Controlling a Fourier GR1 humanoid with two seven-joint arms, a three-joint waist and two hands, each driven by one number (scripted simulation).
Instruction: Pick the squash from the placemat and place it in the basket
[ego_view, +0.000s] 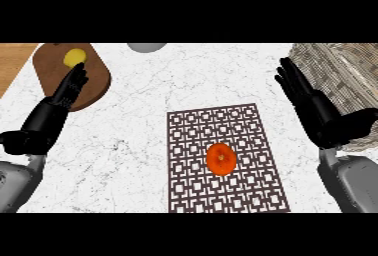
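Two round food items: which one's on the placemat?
The orange one, in the middle of the patterned placemat. The yellow one lies on the wooden board at upper left, by the left hand.

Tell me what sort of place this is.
Most likely a kitchen counter: a white marbled worktop, a wooden cutting board with a yellow fruit on it, a patterned placemat bearing an orange squash, and a woven basket at the right edge.

placemat (193, 150): I've got it near, centre-right on the counter (133, 140).
squash (221, 158): sitting on the placemat, around its middle.
basket (345, 65): far right, well apart from the squash.
board (52, 70): far left, one fruit (74, 57) on its far end.
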